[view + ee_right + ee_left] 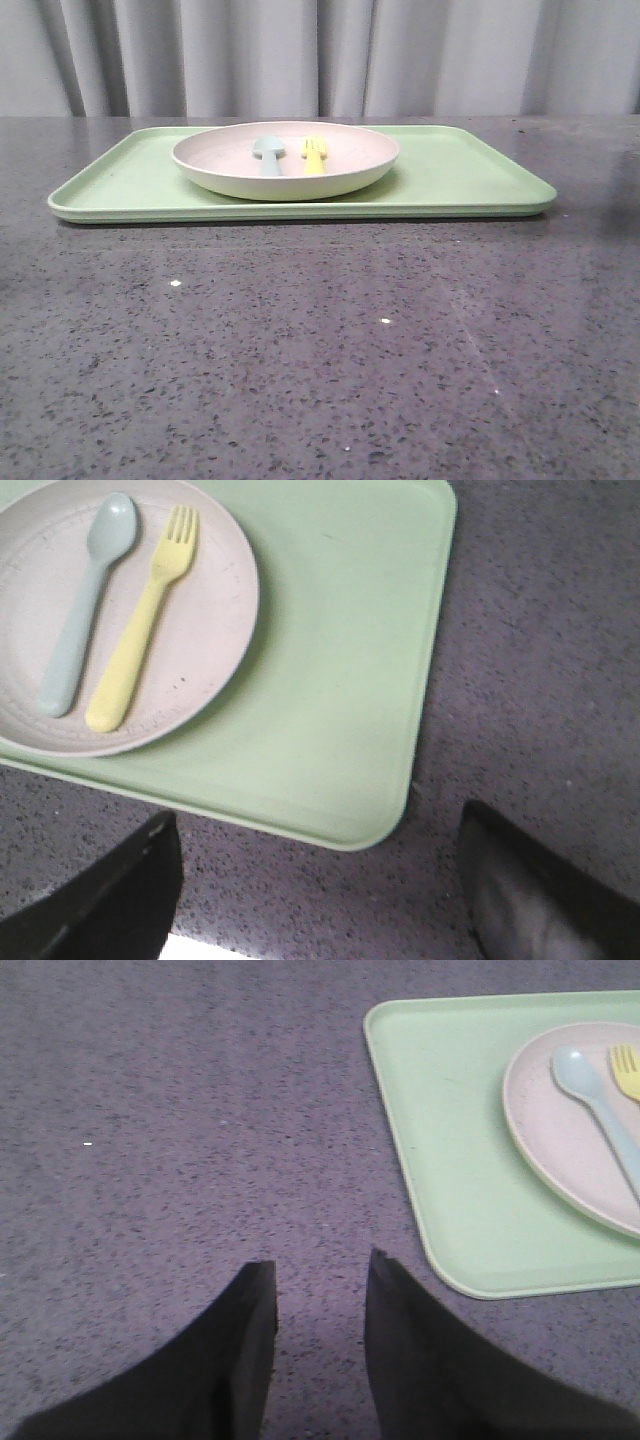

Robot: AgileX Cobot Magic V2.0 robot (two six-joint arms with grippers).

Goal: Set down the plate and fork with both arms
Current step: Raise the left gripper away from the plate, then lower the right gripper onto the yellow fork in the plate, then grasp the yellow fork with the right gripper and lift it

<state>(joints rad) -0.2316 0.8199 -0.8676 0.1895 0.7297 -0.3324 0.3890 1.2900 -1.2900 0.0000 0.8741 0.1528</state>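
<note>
The plate sits on the light-green tray, a little to the left of the tray's middle as the front camera sees it. Inside the plate lie the yellow fork and, just beside it on its left, the pale blue-grey spoon; the two lie side by side and roughly parallel, tines and bowl pointing away from the robot. In the right wrist view the fork and spoon are close but apart, both wholly within the plate.

The tray rests flat on the dark speckled table, with pale curtains behind it.

The left gripper hangs over bare table with its fingers moderately spread and nothing between them; the tray's near corner lies just off to one side of it, and the plate is farther off on that same side. The right gripper has its fingers spread wide and empty, and the tray's other near corner lies between them; whether the fingertips are above the tray edge or just short of it is hard to judge from this angle. The plate is beyond that corner, toward one finger's side. Neither gripper touches anything.
</note>
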